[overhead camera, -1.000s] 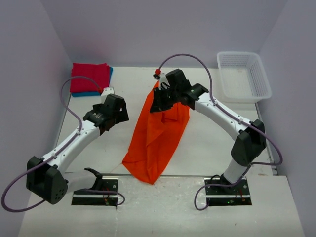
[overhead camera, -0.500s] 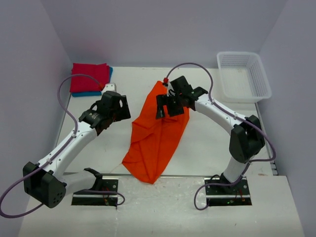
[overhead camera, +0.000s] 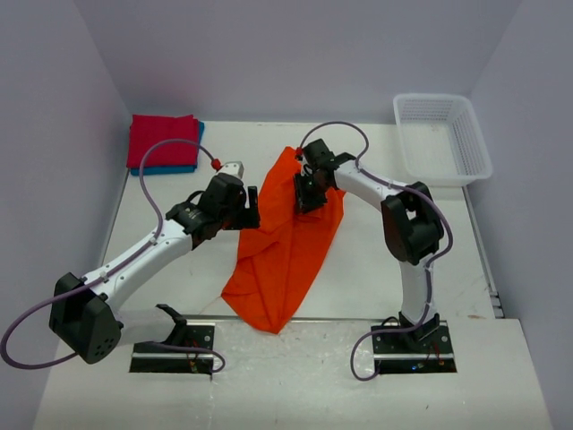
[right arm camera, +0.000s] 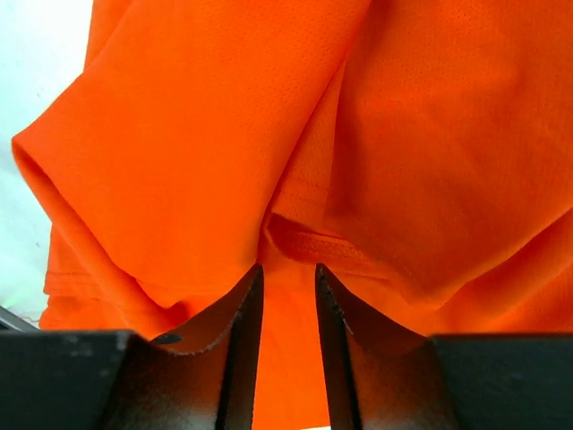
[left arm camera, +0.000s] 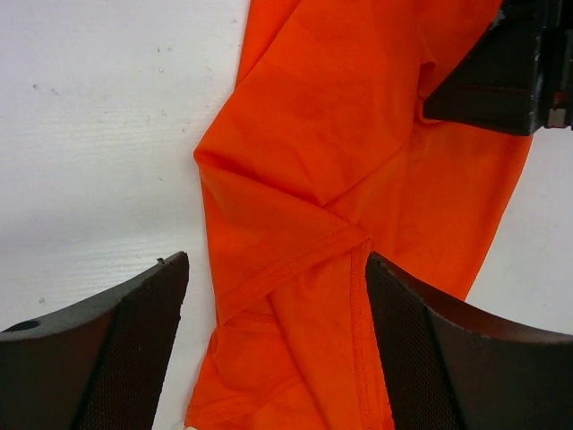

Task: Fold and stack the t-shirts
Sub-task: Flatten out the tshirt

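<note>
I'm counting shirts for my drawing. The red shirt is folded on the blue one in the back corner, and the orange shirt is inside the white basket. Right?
Not quite. The orange shirt is not inside the white basket; it lies rumpled on the table, as the top view shows. The red shirt is folded on the blue one in the back corner.

Plain orange t-shirt (overhead camera: 285, 246); plain red t-shirt (overhead camera: 163, 141); blue t-shirt (overhead camera: 161, 169); white mesh basket (overhead camera: 443, 96); white table (overhead camera: 376, 260).

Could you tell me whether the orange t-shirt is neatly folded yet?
Not folded. The bright orange cloth t-shirt lies bunched in a long, creased strip on the white table, with loose overlapping layers showing in both wrist views.
</note>
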Motion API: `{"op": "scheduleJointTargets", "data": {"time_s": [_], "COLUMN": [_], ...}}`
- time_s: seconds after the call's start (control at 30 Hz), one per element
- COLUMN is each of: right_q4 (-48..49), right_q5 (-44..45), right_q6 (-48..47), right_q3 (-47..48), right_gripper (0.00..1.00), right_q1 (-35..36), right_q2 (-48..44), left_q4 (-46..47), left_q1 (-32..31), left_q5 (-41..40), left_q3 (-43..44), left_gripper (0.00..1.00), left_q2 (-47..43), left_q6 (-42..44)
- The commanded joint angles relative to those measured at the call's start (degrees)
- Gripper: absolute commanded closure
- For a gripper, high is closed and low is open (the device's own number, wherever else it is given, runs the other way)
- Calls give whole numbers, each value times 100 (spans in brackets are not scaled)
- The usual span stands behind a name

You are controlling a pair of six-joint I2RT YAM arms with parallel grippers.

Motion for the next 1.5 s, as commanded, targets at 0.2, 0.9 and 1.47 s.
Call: {"op": "scheduleJointTargets", "data": {"time_s": [0.2, 0.9, 1.47], "right_q4": [-74, -65, -978], "right_q5": [-140, -141, 1352], "right_q6": [-102, -85, -287], "right_q3": [813, 1025, 1182], "right_gripper": [57, 69, 100], "right_q1": [-110, -268, -277], "right_q2": [364, 953, -1320], "left_q4": [228, 184, 702], "left_q1": [-4, -4, -310], "left_q5": [70, 26, 868], "left_q3": [-48, -83, -198], "left_gripper": [20, 19, 24], "left_q2": [-135, -240, 32], "left_q6": [106, 186, 440]}}
